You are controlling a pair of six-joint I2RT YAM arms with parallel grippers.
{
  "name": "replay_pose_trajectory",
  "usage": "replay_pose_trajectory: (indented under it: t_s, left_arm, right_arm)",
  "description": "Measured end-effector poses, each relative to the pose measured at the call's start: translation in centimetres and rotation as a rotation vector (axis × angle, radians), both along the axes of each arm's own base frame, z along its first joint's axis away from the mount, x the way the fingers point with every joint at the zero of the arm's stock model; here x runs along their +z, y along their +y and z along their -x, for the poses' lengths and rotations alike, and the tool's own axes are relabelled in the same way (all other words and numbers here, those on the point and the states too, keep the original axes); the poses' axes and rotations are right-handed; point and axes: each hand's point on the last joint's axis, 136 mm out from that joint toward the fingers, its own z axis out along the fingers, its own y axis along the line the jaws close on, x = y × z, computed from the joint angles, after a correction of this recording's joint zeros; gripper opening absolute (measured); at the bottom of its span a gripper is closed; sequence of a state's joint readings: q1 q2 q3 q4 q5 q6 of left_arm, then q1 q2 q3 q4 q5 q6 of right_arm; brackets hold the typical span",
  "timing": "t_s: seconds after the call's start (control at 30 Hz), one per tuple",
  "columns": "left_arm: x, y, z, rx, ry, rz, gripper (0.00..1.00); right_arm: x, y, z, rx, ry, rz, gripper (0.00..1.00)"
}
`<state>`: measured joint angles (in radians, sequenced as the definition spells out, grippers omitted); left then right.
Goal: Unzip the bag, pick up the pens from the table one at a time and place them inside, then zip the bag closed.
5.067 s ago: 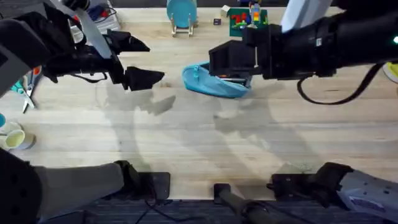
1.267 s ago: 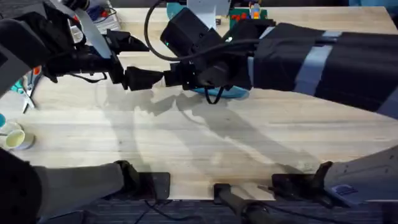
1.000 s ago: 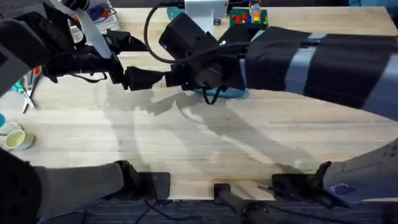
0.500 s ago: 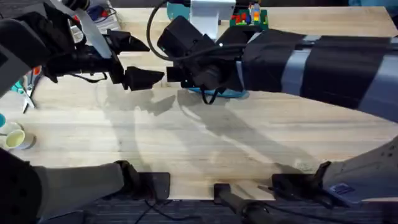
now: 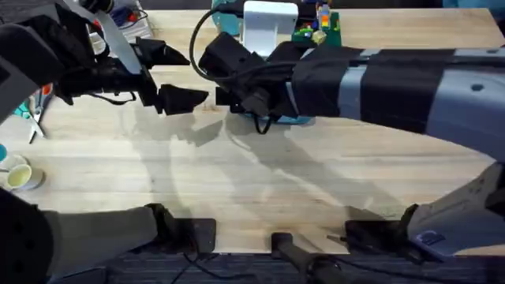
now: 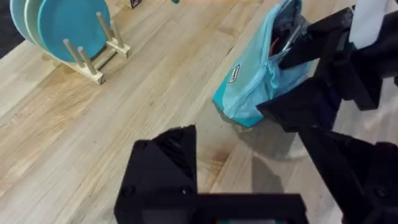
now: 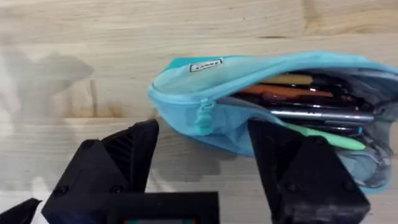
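The light blue bag (image 7: 205, 81) lies on the table (image 5: 260, 189) with its zipper open. A silver-grey pen (image 7: 323, 115) and a green pen (image 7: 339, 142) lie inside it among other pens. The zipper pull (image 7: 202, 118) hangs at the bag's end, just ahead of the gap between my right gripper's fingers. My right gripper (image 7: 208, 165) is open at that end, and from overhead its arm hides most of the bag (image 5: 298, 120). My left gripper (image 5: 177, 77) stands open to the left, apart from the bag (image 6: 255, 81).
A wooden rack of blue plates (image 6: 62, 25) stands at the back. Green toy bricks (image 5: 316, 24) sit at the far edge. Scissors (image 5: 31, 118) and a cup (image 5: 16, 175) lie at the left edge. The near half of the table is bare wood.
My right arm has swung left across the bag, from over its middle to its left end, and has edged a little farther in the last second. The left arm has not moved.
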<state>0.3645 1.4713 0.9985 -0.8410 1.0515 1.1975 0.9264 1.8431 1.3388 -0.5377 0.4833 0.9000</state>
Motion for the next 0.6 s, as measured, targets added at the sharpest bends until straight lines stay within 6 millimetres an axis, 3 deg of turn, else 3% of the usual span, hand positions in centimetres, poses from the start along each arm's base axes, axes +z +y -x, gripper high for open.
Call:
replay_pose_trajectory:
  t_s: [0.27,0.6]
  left_arm:
    - [0.0,0.0,0.0,0.0,0.0,0.0,0.993]
    - [0.0,0.0,0.0,0.0,0.0,0.0,0.993]
  right_arm:
    - [0.0,-0.5,-0.5,-0.031,-0.003,-0.012,0.81]
    - [0.0,-1.3,-1.0,-0.058,-0.002,-0.002,0.441]
